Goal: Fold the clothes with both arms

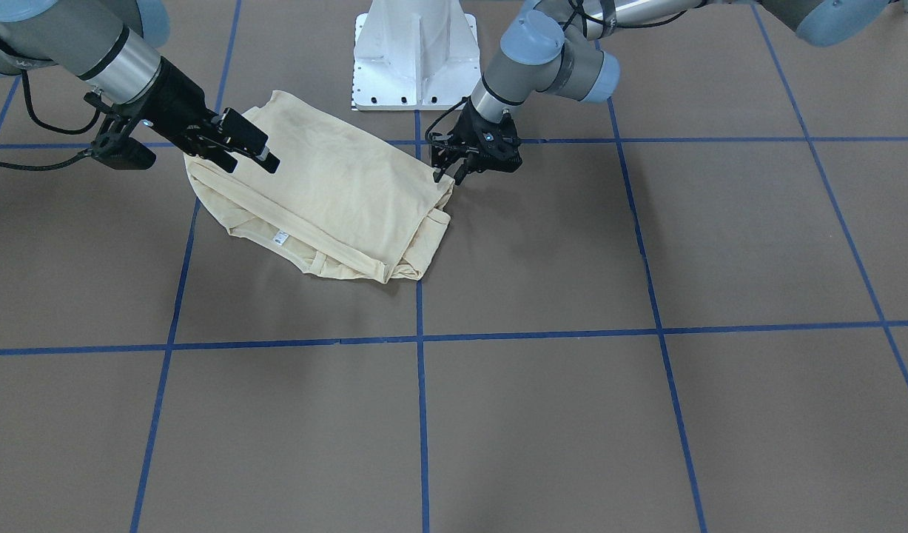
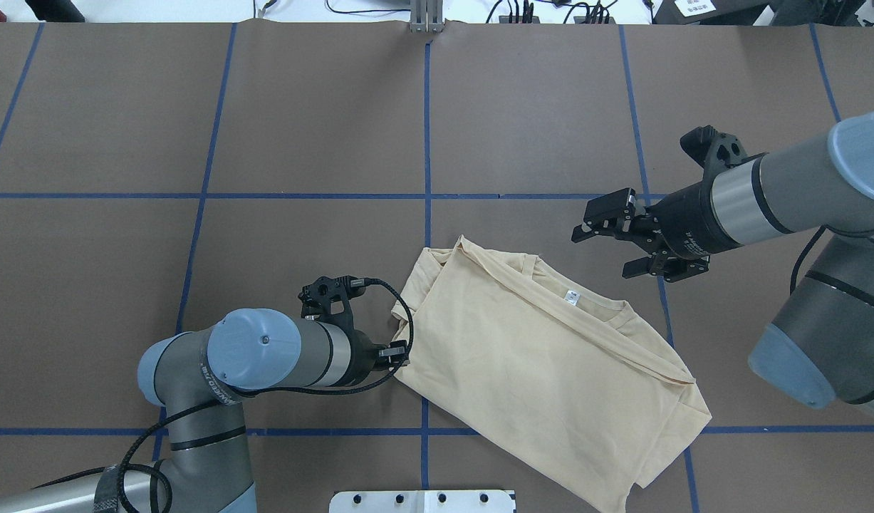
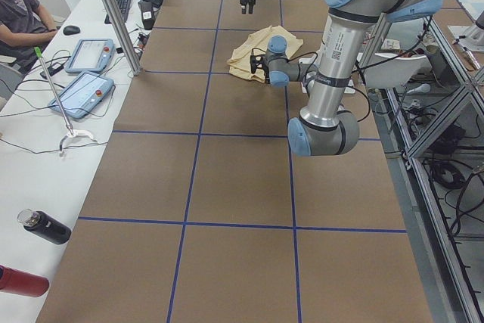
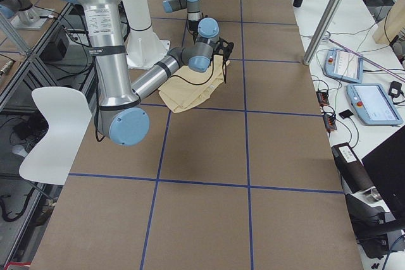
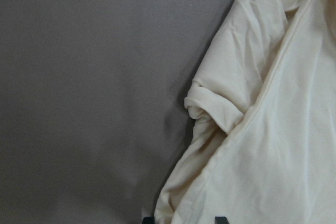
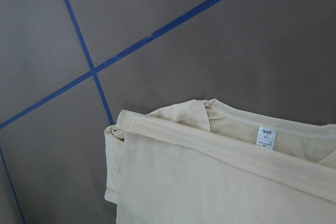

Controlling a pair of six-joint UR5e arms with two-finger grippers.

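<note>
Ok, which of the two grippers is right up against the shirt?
The left gripper, down at the T-shirt's folded side edge. The right gripper is off the cloth near the neck label, its fingers spread open.

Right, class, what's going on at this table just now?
A cream T-shirt lies partly folded on the table, between a robot's two tools. The left tool is low at the shirt's side edge, slightly open. The right tool hangs open near the collar, holding nothing.

Left gripper (image 5: 184, 220) jaws: only tips, cropped at bottom edge.
</note>
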